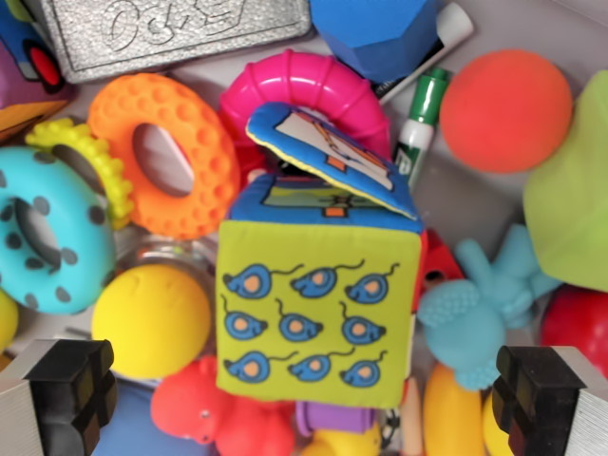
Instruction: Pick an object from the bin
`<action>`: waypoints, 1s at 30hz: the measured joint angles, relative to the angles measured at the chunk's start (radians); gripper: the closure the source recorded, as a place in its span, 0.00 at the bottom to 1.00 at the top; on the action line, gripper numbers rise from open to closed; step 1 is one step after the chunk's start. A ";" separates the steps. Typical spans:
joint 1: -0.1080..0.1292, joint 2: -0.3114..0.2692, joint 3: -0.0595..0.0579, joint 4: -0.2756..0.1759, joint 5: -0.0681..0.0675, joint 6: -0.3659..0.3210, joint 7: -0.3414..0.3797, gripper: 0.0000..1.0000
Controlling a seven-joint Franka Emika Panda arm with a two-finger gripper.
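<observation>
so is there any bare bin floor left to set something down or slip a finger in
Barely. One grey patch of bin floor shows, bordered by the green marker, orange ball and light blue rubber toy. A thin strip runs along the top right corner. Elsewhere toys crowd tightly around the fabric cube.

Toy-sorting test setup, seemingly: grey bin [532,24] crammed with a soft cube [318,309], teething rings and foam balls around it.

The end effector [304,404] shows 2 fingers [71,394] at the bottom corners: blocky black pads with ridged edges, each mounted on a brushed silver-grey metal piece.
</observation>
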 joint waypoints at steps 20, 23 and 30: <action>0.000 0.141 0.000 -0.018 0.000 0.158 -0.002 0.00; 0.000 0.155 -0.001 -0.018 0.000 0.175 -0.002 0.00; 0.000 0.175 -0.003 -0.017 -0.001 0.199 -0.002 0.00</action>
